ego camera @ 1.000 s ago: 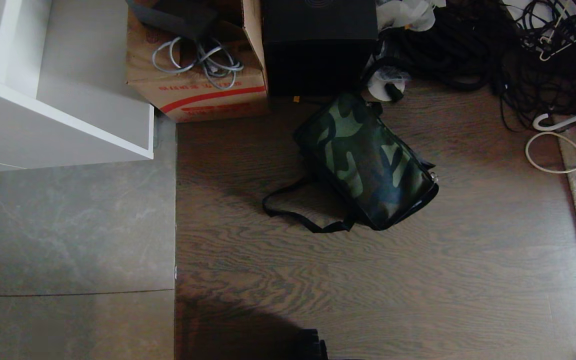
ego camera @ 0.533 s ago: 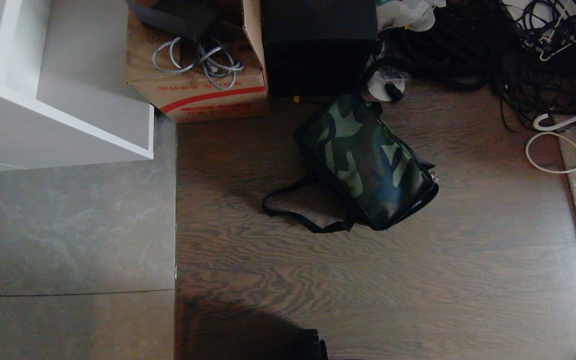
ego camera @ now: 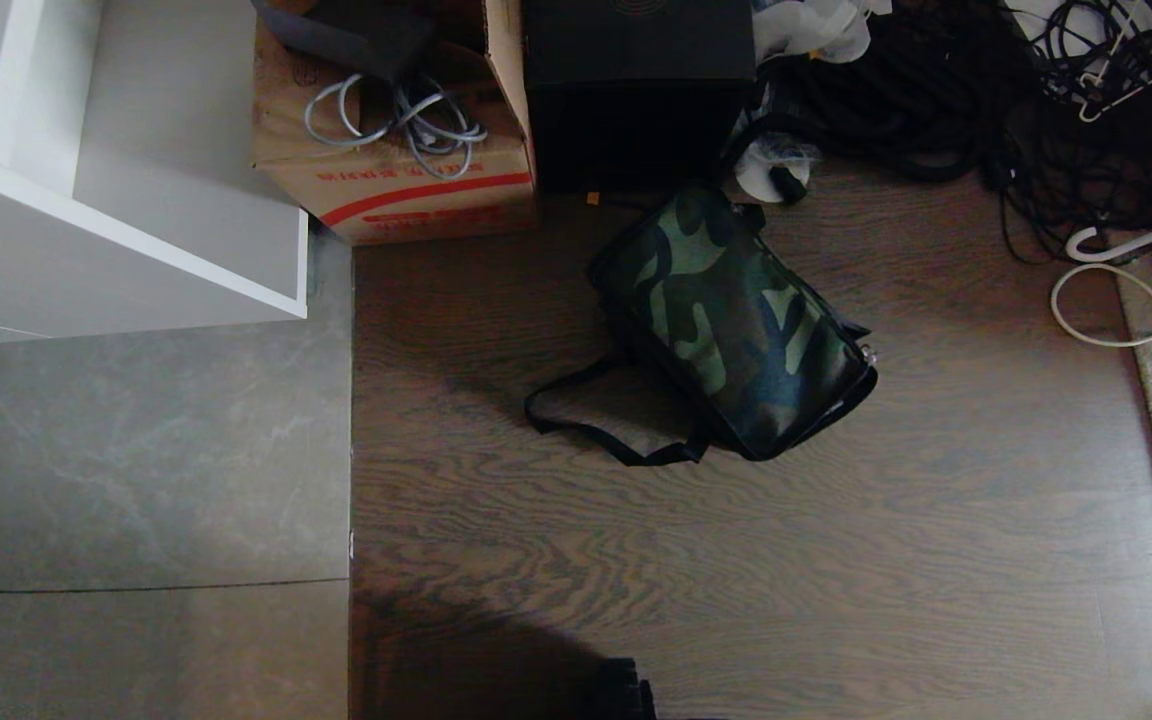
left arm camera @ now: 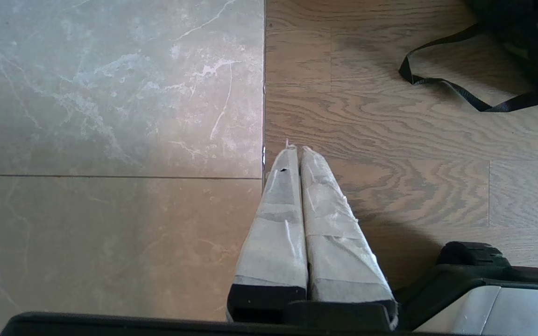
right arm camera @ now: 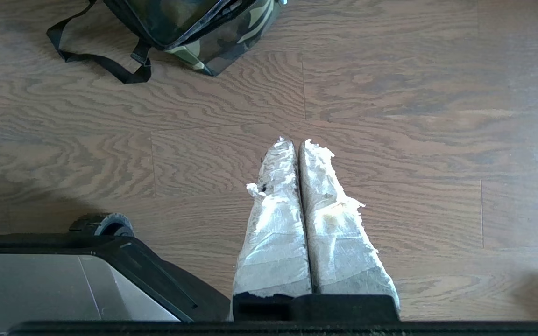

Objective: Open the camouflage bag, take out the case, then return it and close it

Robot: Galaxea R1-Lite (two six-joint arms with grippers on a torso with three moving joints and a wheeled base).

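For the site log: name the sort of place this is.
Probably a storage corner of an office or lab: a cardboard box of cables, tangled black cords on wood flooring, and a white shelf unit.

Red print on the cardboard box [ego camera: 406, 185] seems illegible.

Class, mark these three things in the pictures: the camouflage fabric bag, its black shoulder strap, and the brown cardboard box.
camouflage fabric bag [ego camera: 731, 325], head view, middle of its top panel.
black shoulder strap [ego camera: 576, 430], head view, loop lying on the wooden floor.
brown cardboard box [ego camera: 416, 195], head view, front face by the red stripe.
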